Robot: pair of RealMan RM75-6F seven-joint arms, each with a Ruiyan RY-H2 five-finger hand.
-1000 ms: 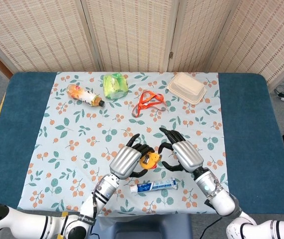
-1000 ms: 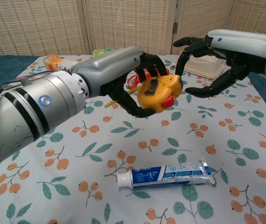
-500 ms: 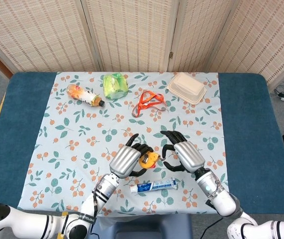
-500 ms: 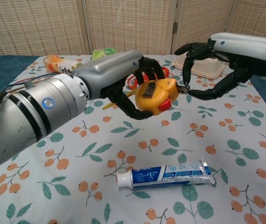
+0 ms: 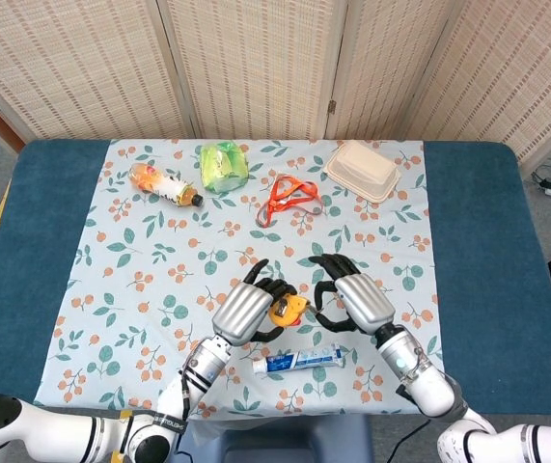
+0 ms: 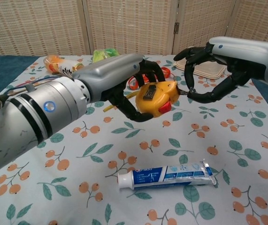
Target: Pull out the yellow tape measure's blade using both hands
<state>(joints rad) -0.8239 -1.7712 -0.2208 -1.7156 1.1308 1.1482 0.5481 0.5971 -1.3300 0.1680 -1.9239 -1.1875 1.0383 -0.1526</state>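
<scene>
Tablecloth with an orange-berry print (image 6: 54, 178) covers the table beneath both hands. Left hand (image 6: 138, 91) wraps the rounded yellow plastic tape measure (image 6: 158, 96), holding it above the cloth. Right hand (image 6: 208, 70) has thumb and finger closing on the small blade tip (image 6: 184, 92). Judging from this, the pinch is being secured; next, a steady pull rightward.

A blue-and-white toothpaste tube (image 6: 165, 176) lay flat on my floral-printed tablecloth (image 5: 150, 289), nearest me. Along the far side sat an orange-drink plastic bottle (image 5: 165, 185) on its side, a crumpled green plastic bag (image 5: 222, 165), an orange strap loop (image 5: 290, 195) and a closed beige clamshell food box (image 5: 362, 170). Blue counter (image 5: 487, 251) showed either side.
</scene>
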